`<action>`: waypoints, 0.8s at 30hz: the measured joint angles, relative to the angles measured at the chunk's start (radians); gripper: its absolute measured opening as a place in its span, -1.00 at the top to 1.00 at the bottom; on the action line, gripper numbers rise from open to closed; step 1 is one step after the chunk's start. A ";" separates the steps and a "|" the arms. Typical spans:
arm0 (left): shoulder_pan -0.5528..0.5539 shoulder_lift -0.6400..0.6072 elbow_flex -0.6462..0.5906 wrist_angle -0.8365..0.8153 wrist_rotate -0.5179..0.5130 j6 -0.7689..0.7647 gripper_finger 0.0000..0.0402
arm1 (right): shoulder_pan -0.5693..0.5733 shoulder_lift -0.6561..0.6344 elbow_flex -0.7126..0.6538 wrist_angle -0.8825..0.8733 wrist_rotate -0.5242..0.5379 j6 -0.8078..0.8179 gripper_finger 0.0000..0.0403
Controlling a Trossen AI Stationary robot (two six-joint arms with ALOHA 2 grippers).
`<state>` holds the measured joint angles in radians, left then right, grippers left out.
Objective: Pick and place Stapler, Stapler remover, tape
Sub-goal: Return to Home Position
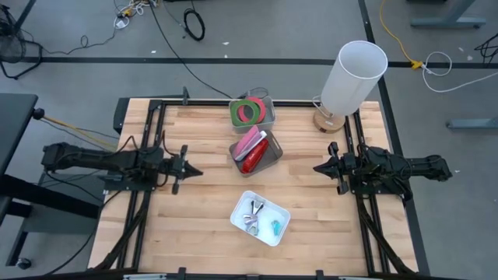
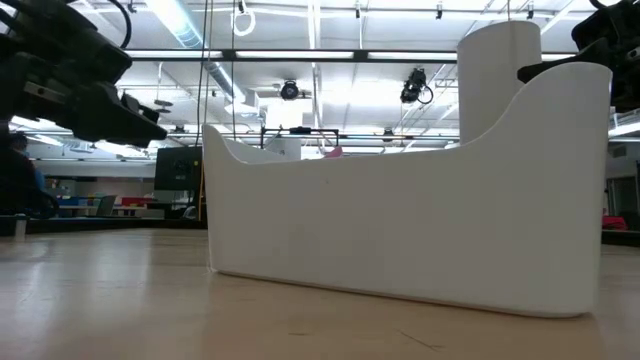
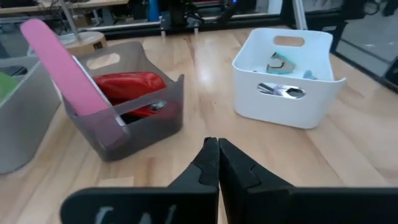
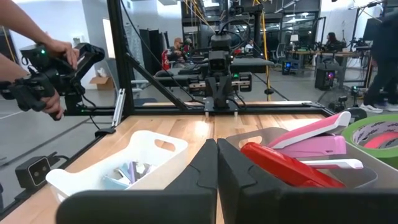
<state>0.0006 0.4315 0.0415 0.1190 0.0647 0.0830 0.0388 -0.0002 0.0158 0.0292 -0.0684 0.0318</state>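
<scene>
STEP: homing, judged nearly complete | LEFT: left gripper (image 1: 189,169) fingers pressed together, empty, table's left side | RIGHT: right gripper (image 1: 317,166) likewise closed, empty, right side | TAPE: tape rolls (image 1: 234,113) lie flat in gray bin (image 1: 271,101), between both grippers, neither arm clearly nearer | STAPLERS: staplers (image 1: 250,148) in adjacent bin, long axes diagonal.

I get bright, even light from overhead on the bench (image 1: 194,210); shadows on it are short and soft. In the low view, ceiling strip lights (image 2: 185,25) glare from 11 to 1 o'clock, and the near wall of the white bin (image 2: 400,230) sits in shade.
</scene>
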 joint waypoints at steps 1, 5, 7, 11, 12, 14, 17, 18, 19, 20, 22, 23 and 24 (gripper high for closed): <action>0.000 -0.011 -0.006 -0.004 0.004 -0.008 1.00 | 0.000 0.000 0.000 0.000 0.000 0.000 0.99; 0.000 -0.054 -0.032 -0.020 0.027 -0.036 1.00 | 0.000 0.000 0.000 0.000 0.000 0.000 0.99; 0.000 -0.081 -0.033 -0.061 0.027 -0.045 1.00 | 0.000 0.000 0.000 0.000 0.000 0.000 0.99; 0.000 -0.138 -0.032 -0.086 0.025 -0.045 1.00 | 0.000 0.000 0.000 0.000 0.000 0.000 0.99; 0.000 -0.155 -0.032 -0.088 0.025 -0.045 1.00 | 0.000 0.000 0.000 0.000 0.000 0.000 0.99; 0.000 -0.189 -0.032 -0.089 0.025 -0.046 1.00 | 0.000 0.000 0.000 0.000 0.000 0.000 0.99; 0.000 -0.236 -0.032 -0.092 0.025 -0.052 1.00 | 0.000 0.000 0.000 0.000 0.000 0.000 0.99; 0.000 -0.248 -0.032 -0.092 0.025 -0.058 1.00 | 0.000 0.000 0.000 0.000 0.000 0.000 0.99; 0.000 -0.260 -0.032 -0.093 0.025 -0.070 1.00 | 0.000 0.000 0.000 0.000 0.000 0.000 0.99; 0.000 -0.272 -0.032 -0.094 0.025 -0.076 1.00 | 0.000 0.000 0.000 0.000 0.000 0.000 0.99; 0.000 -0.296 -0.032 -0.096 0.025 -0.092 1.00 | 0.000 0.000 0.000 0.000 0.000 0.000 0.99; 0.000 -0.307 -0.032 -0.097 0.026 -0.098 1.00 | 0.000 0.000 0.000 0.000 0.000 0.000 0.99; 0.000 -0.317 -0.032 -0.097 0.027 -0.100 1.00 | 0.000 0.000 0.000 0.000 0.000 0.000 0.99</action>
<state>0.0002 0.1150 0.0093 0.0223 0.0913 -0.0166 0.0390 -0.0002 0.0158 0.0292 -0.0681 0.0318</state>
